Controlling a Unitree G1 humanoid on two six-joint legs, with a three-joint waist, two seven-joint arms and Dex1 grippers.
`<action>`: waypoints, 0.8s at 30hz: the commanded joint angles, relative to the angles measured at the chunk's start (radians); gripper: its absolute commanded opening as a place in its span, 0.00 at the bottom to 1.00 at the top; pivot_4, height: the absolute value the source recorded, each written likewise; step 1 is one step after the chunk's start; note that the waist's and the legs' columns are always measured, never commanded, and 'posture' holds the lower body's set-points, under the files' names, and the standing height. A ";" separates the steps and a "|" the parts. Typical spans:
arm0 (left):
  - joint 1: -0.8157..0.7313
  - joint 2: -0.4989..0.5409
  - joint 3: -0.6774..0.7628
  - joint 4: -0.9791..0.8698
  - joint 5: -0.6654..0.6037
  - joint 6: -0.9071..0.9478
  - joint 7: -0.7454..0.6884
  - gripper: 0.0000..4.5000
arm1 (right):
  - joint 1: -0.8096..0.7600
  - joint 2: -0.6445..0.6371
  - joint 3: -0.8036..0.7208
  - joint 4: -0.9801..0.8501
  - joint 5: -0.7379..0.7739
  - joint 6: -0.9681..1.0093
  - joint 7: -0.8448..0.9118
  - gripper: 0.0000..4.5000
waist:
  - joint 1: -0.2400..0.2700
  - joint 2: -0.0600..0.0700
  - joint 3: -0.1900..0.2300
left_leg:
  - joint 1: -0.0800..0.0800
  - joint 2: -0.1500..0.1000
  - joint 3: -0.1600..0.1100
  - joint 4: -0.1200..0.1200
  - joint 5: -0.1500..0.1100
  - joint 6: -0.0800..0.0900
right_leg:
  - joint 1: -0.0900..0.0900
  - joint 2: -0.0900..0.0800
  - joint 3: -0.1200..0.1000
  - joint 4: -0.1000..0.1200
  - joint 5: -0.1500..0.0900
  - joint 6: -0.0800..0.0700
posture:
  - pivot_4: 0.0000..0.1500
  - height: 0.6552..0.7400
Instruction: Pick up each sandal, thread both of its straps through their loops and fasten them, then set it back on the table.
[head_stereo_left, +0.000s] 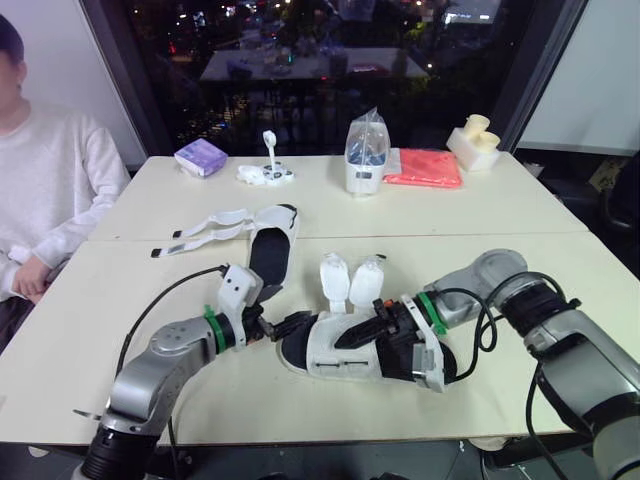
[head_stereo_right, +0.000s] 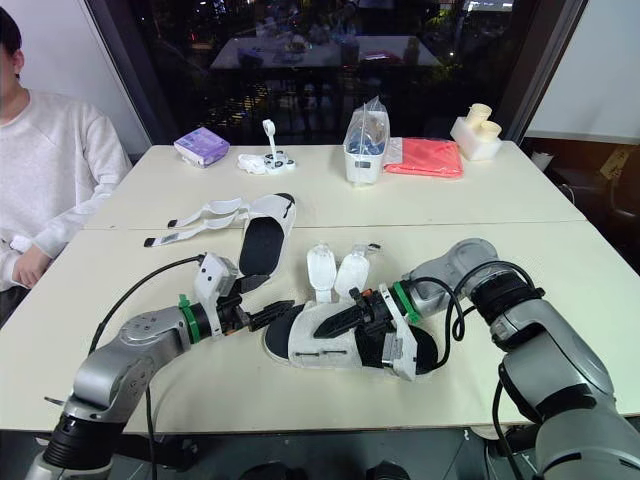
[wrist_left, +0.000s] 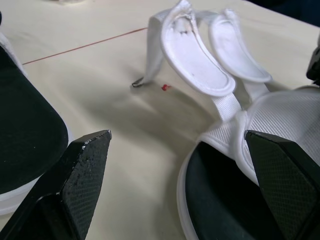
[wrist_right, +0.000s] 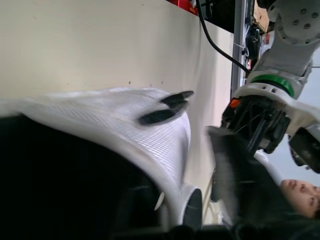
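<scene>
Left pincer (head_stereo_left: 288, 325) wide, near sandal (head_stereo_left: 328, 356) just beside one finger (wrist_left: 280, 170), far sandal (head_stereo_left: 270, 250) beside the other

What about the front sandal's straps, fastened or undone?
Undone: both straps of the front sandal stand flipped up, not wrapped over it.

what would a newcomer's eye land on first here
The near sandal at the front centre of the table, white straps standing unfastened, has the left gripper open at its left end and the right gripper reaching in from the right. A second sandal lies behind it; a person in white sits at the left.
</scene>
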 joint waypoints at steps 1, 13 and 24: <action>-0.010 0.045 -0.041 0.001 0.038 -0.071 -0.070 1.00 | -0.048 -0.018 0.001 0.057 0.052 0.003 0.028 0.89 | 0.000 0.000 0.000 | 0.000 0.000 0.000 0.000 0.000 0.000 | 0.000 0.000 0.000 0.000 0.000 0.000 | 1.00 1.00; -0.081 0.110 -0.135 0.191 0.181 -0.374 -0.260 0.94 | 0.125 -0.392 0.158 -0.222 1.180 0.584 0.997 1.00 | 0.007 0.000 0.000 | 0.002 0.000 -0.004 0.001 0.000 0.001 | 0.007 -0.001 -0.002 -0.003 0.000 0.000 | 1.00 1.00; -0.181 0.090 -0.192 0.342 0.206 -0.491 -0.428 0.02 | 0.345 -0.427 -0.269 -0.613 1.592 1.490 1.140 1.00 | 0.013 0.000 0.000 | 0.000 0.001 -0.004 0.003 -0.003 0.004 | 0.002 -0.005 -0.002 -0.003 0.002 -0.002 | 1.00 1.00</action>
